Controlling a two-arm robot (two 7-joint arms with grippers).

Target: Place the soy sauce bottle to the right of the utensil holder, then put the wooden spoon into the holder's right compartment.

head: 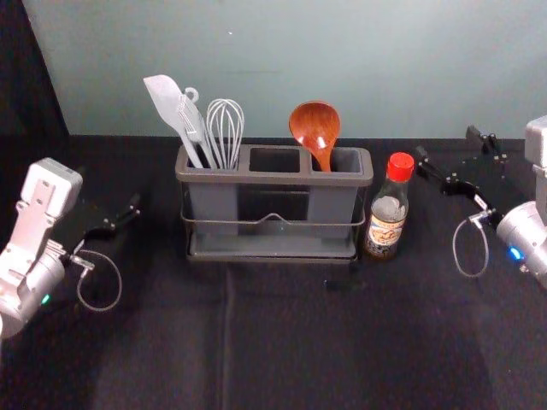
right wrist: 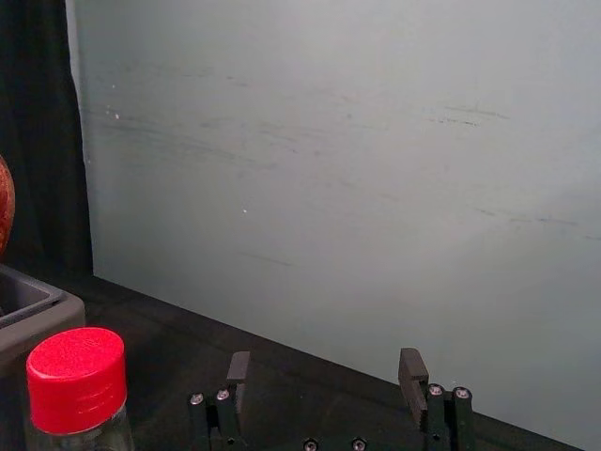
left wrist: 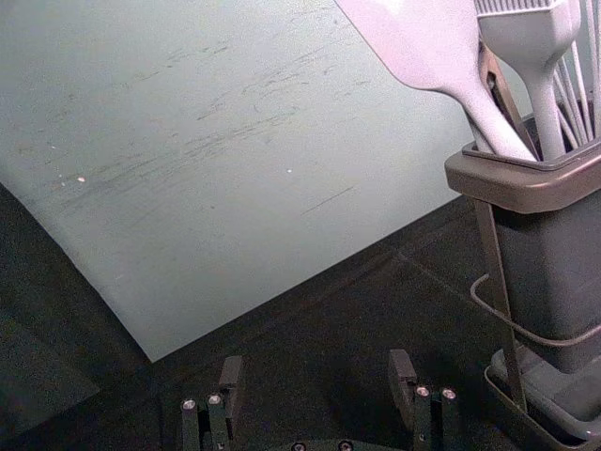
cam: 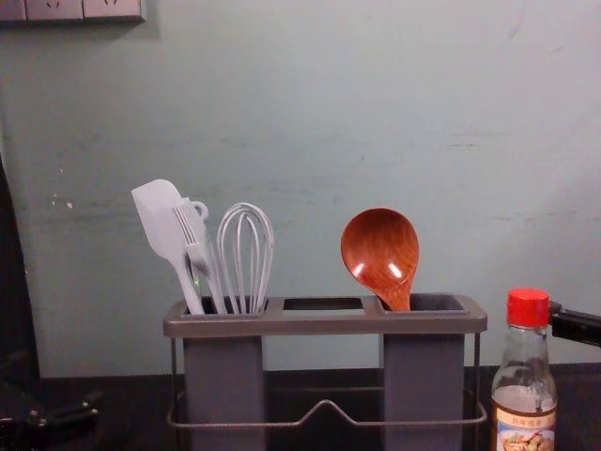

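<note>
The utensil holder (head: 273,178) stands upright at the middle. In its right compartment the wooden spoon (head: 315,128) leans bowl up, as the chest view's wooden spoon (cam: 380,252) also shows. Just right of the holder, the soy sauce bottle (head: 387,215) stands upright with its red cap (right wrist: 77,378) on. My right gripper (head: 447,147) is to the right of the bottle, apart from it; in its wrist view the right gripper (right wrist: 325,368) is open and empty. Left of the holder is my left gripper (head: 115,224); its wrist view shows the left gripper (left wrist: 317,371) open and empty.
A white spatula (cam: 161,225), a brush (cam: 198,246) and a whisk (cam: 246,254) stand in the holder's left compartment. Behind the black-covered table (head: 282,342) rises a pale grey-green wall (head: 385,68). Dark cloth (head: 30,77) hangs at the far left.
</note>
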